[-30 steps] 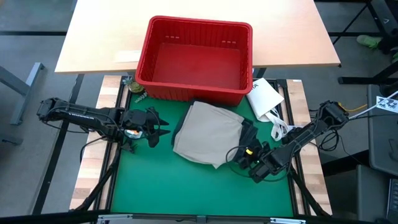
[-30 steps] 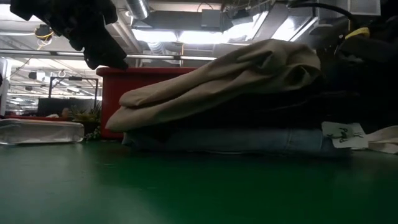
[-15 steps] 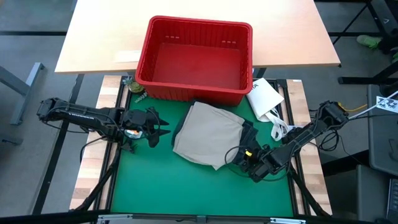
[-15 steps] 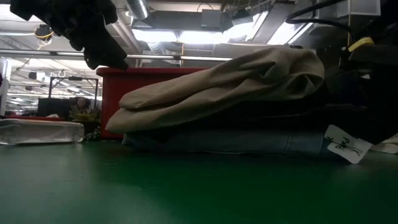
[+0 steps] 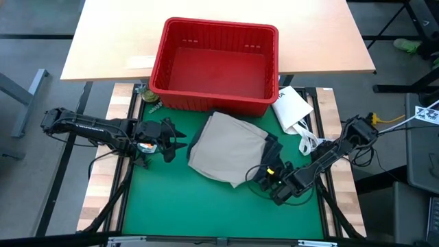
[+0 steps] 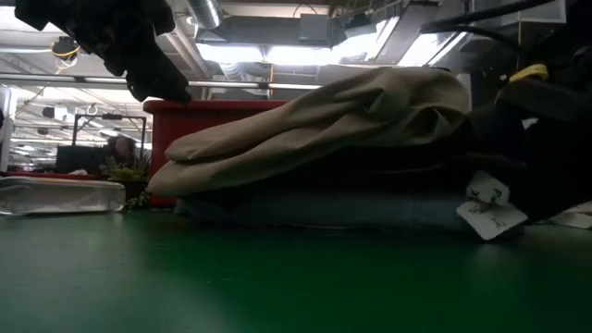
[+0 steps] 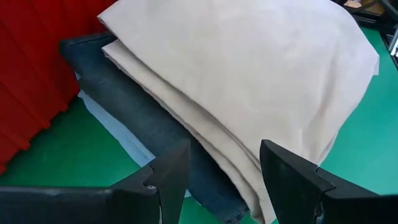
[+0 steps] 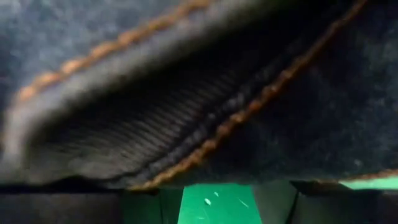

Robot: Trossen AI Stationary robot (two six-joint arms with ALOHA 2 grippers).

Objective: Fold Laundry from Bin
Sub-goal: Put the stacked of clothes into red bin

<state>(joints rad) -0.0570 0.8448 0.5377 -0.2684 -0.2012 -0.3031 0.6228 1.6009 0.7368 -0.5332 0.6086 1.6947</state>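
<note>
Laundry (image 5: 226,147) shifted on green mat (image 5: 206,206).

Overhead view angled down, low view level across the mat, both sharing khaki trousers (image 5: 228,147), wrist views close-up

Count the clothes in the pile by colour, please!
Tan khaki trousers: 1
Dark blue denim jeans: 1
Light blue garment: 1
Total: 3 that show; more could hide in the stack.
</note>
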